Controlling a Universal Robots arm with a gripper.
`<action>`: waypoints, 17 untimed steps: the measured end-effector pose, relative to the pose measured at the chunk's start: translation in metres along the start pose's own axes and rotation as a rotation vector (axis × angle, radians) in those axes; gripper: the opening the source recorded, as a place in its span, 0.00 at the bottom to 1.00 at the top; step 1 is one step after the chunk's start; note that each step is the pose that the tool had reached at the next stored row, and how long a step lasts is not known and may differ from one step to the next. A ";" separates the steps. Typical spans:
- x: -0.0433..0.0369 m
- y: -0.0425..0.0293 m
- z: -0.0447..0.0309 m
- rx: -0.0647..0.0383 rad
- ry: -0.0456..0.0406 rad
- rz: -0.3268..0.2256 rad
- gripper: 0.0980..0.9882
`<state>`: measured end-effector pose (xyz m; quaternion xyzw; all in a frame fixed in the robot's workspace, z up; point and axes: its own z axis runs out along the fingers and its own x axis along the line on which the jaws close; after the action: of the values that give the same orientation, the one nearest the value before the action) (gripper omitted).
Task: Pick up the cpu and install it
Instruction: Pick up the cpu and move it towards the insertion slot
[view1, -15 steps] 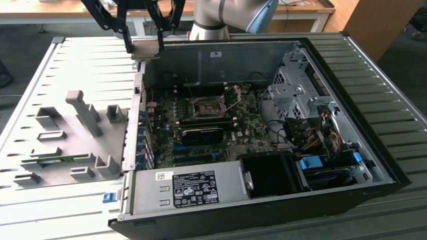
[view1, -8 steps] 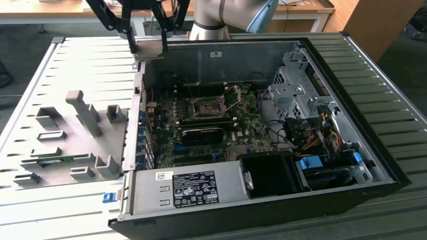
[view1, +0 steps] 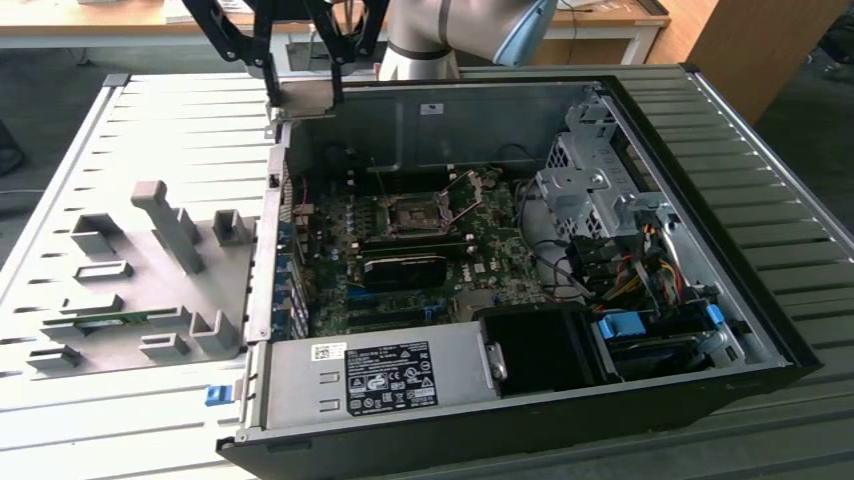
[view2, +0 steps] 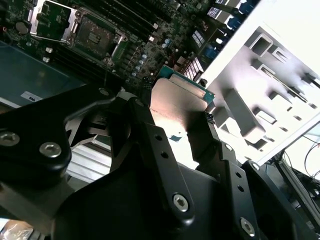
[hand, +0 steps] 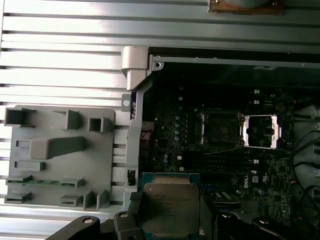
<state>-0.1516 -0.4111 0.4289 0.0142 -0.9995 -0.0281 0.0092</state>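
Observation:
The cpu (view1: 304, 98) is a flat square chip with a silver-grey top plate, and my gripper (view1: 303, 82) is shut on it, one black finger on each side. It hangs above the far corner of the open computer case (view1: 441, 125), at the exterior view's left. Both wrist views show the cpu (view2: 177, 105) (hand: 170, 207) clamped between the fingers (view2: 150, 132), with its green edge showing. The motherboard socket (view1: 416, 215) (view2: 95, 32) (hand: 217, 131) lies open in the case, its metal lid (view1: 470, 190) (hand: 260, 132) swung up beside it. The cpu is apart from the socket.
A grey fixture plate (view1: 147, 280) (hand: 55, 155) with raised blocks lies on the slatted table (view1: 747, 120) at the exterior view's left; a green strip (view1: 114, 320) rests in it. Inside the case are a power supply (view1: 380, 375), drive cages (view1: 594, 190) and loose cables (view1: 641, 265).

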 end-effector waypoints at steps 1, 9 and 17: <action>-0.0008 0.0001 0.0001 0.000 0.0000 0.000 0.50; -0.0075 0.0016 0.0012 0.000 0.0000 0.000 0.50; -0.0097 0.0030 0.0024 0.000 -0.0004 0.000 0.50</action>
<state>-0.1420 -0.4076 0.4265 0.0142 -0.9995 -0.0281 0.0091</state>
